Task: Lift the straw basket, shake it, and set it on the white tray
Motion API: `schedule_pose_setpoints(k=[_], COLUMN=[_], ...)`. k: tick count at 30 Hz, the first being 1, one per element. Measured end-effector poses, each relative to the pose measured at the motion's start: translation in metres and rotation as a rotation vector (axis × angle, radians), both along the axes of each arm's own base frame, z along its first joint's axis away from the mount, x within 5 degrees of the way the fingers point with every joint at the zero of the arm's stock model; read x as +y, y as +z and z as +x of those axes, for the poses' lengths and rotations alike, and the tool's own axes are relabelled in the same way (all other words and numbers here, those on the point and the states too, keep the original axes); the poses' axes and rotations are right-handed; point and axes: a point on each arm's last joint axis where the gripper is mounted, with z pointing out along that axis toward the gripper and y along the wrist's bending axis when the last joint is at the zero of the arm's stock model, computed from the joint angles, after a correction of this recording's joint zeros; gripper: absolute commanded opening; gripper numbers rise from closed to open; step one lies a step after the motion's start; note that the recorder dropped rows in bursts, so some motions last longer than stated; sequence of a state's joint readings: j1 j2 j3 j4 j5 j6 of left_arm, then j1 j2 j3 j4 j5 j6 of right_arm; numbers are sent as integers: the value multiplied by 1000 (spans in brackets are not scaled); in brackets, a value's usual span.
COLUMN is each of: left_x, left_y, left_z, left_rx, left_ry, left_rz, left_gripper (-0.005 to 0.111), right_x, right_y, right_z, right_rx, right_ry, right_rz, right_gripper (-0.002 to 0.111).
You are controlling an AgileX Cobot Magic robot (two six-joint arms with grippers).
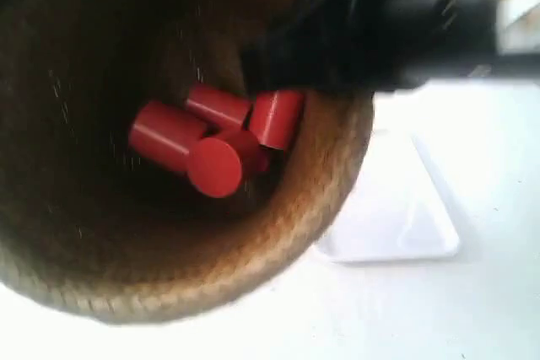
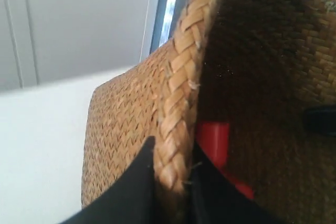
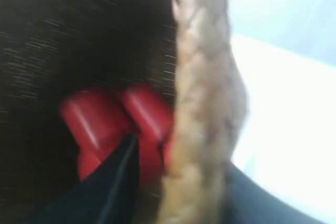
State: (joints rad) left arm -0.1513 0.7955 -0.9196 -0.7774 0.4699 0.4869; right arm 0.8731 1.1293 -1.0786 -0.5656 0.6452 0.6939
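The straw basket (image 1: pixel 312 200) hangs in the air, tilted toward the exterior camera and filling most of that view. Several red cylinders (image 1: pixel 211 137) lie in its dark inside. My left gripper (image 2: pixel 173 148) is shut on the braided rim, one finger outside against the woven wall (image 2: pixel 126 119), the other inside near a red cylinder (image 2: pixel 212 135). My right gripper (image 3: pixel 184 156) is shut on the rim (image 3: pixel 205 66) too, in a blurred picture, with red cylinders (image 3: pixel 94 119) beyond its inner finger. The white tray (image 1: pixel 396 208) lies on the table below, beside the basket at the exterior view's right.
A black arm (image 1: pixel 388 31) reaches in from the exterior view's upper right to the basket's rim. The white table (image 1: pixel 472 309) spreads around the tray. In the left wrist view, pale wall panels (image 2: pixel 79 24) stand behind the table.
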Motion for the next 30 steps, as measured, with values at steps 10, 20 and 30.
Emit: schedule_pose_setpoints(k=[10,20,30], left_x=[-2,2,-1], left_y=[-30,1,-19], left_z=[12,-4,3], left_rx=[97,17,77], left_ry=[-30,5,-25], left_rz=[81,37,81], left_gripper=[0,0,0], right_x=[9,3,13], right_y=[-37,-9,-34], right_z=[7,1,5], right_rx=[146,31,112], right_ry=[-14,-46,-32], right_rz=[-66,-6,-14], right_gripper=[0,0,0])
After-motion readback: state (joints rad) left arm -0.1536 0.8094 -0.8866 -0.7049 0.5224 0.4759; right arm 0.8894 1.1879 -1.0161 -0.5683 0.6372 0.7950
